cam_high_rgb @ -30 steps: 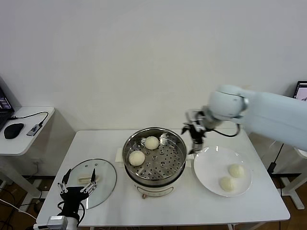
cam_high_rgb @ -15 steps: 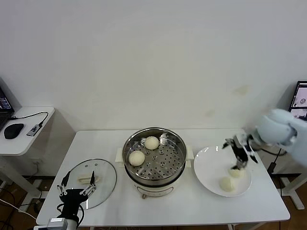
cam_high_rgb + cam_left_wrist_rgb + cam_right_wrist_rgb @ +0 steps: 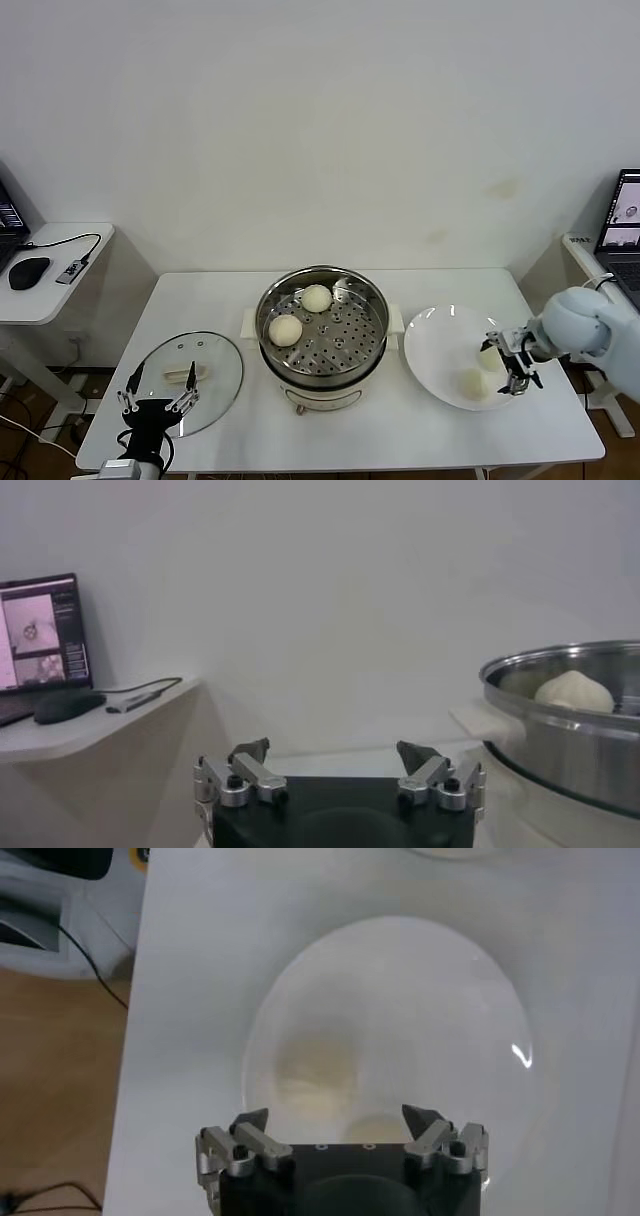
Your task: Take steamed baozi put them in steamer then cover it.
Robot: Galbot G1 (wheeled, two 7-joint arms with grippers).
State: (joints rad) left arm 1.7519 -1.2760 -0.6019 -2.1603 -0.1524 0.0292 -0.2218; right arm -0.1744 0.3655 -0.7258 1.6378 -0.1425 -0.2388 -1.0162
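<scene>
Swinging away from the round shiny steel steamer (image 3: 322, 325), the right tool (image 3: 508, 366) is now descending wide open onto the flat white plate's (image 3: 435, 340) remaining cream-white baozi (image 3: 472, 383), starting the third pick.

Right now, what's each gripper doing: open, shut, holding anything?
Left gripper: open, empty, parked over the cover.
Right gripper: open, empty, over the plate by the baozi.
</scene>
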